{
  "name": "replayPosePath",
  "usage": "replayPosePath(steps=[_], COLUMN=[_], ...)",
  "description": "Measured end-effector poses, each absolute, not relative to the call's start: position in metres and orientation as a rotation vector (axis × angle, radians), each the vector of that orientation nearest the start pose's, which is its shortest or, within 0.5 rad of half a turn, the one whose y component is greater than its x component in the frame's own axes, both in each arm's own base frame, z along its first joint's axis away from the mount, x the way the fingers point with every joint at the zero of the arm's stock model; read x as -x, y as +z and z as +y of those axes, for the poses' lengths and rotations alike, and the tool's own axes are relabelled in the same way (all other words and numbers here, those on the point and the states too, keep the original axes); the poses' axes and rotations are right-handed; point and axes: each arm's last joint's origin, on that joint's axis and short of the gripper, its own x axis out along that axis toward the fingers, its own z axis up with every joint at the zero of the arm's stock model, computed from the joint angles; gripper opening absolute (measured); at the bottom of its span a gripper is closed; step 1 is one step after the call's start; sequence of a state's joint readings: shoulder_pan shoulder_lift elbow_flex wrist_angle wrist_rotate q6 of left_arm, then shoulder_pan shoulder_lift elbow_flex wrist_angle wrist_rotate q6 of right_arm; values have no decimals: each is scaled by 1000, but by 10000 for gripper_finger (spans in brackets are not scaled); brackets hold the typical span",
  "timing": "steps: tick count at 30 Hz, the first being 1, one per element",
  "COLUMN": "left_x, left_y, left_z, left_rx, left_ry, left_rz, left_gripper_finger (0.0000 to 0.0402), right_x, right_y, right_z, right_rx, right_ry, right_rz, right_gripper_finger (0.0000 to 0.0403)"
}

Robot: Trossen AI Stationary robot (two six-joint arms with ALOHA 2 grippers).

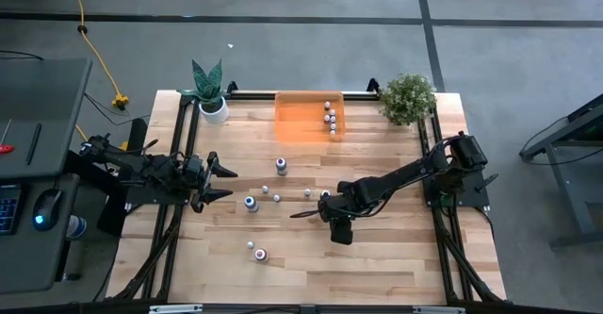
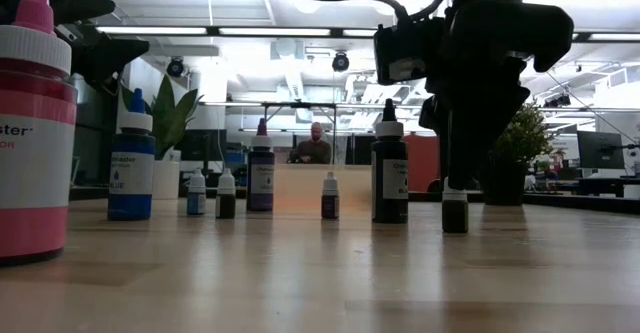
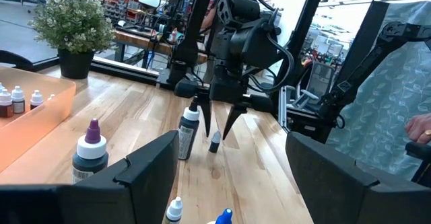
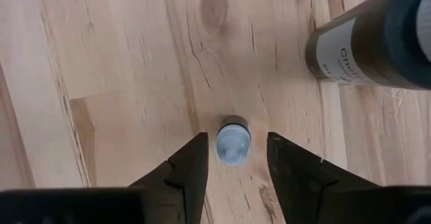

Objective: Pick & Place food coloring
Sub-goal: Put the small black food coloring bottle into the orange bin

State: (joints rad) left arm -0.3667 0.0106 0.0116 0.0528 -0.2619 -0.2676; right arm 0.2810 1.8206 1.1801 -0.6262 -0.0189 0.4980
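Food coloring bottles (image 1: 281, 166) stood scattered over the table (image 1: 396, 257), and several more sat in the right end of the orange bin (image 1: 300, 118) at the far edge. The right gripper (image 4: 235, 158) hung spread around a small bottle (image 4: 233, 143) mid-table (fingers either side, not touching). The left gripper (image 1: 226, 182) waited spread near the left edge.

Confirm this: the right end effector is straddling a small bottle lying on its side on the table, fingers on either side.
Wrong on one point: the small bottle stands upright, its cap facing up, as the right wrist view shows. The right end effector does straddle it on the table, a finger on either side, not yet closed on it.
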Motion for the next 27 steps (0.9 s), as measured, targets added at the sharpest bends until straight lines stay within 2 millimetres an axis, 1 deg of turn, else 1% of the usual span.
replayPosePath(steps=[14, 27], left_x=[-93, -93], left_y=[172, 172], left_z=[-28, -28], left_rx=[284, 284], left_ry=[-111, -111], left_rz=[-37, -37], left_gripper_finger=[271, 271], right_x=[-333, -333], right_y=[169, 169], right_z=[97, 97], right_rx=[-269, -272], right_ry=[-49, -47], right_rz=[1292, 1289], right_gripper_finger=[129, 75])
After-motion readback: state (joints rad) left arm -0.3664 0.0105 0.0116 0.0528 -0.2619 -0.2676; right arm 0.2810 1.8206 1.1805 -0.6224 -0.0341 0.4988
